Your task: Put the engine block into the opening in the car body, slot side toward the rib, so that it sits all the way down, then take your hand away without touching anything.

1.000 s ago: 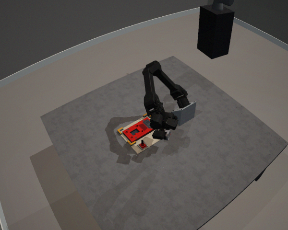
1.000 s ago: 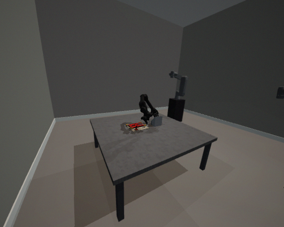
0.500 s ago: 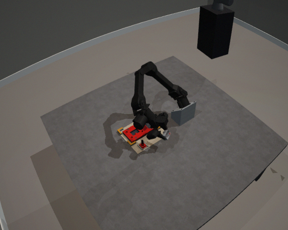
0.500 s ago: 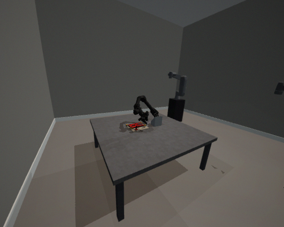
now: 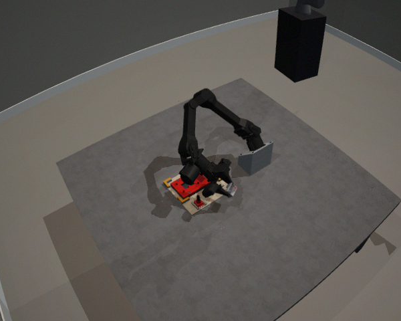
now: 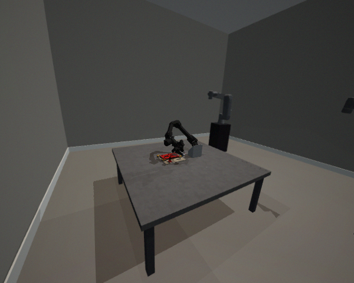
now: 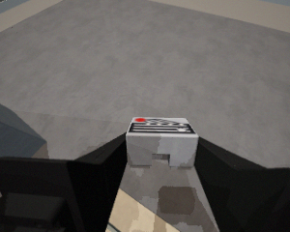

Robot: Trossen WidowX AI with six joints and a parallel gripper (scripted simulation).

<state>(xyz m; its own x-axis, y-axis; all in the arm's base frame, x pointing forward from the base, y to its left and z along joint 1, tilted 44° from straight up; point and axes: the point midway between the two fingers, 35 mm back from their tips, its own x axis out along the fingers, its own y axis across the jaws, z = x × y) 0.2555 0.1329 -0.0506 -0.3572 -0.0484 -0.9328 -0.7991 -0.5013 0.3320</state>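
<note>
My gripper (image 5: 231, 189) (image 7: 159, 137) is shut on the engine block (image 5: 232, 188) (image 7: 161, 149), a silver-grey block with a striped top and a red dot. In the wrist view it sits between both fingertips, its notched face toward the camera. It is tilted and hangs beside the right end of the board, not over the opening. The red car body (image 5: 190, 190) (image 6: 166, 157) lies on the cream board (image 5: 192, 208) (image 6: 182, 159) (image 7: 145, 216), between orange corner pieces. Its opening shows partly in the top view; the arm covers part of the body. The rib cannot be made out.
A small red part with a black post (image 5: 198, 202) stands on the board's front strip. The grey angled mount (image 5: 255, 160) (image 6: 195, 151) (image 7: 10, 147) at the arm's foot stands right of the board. The arm arches over the car body.
</note>
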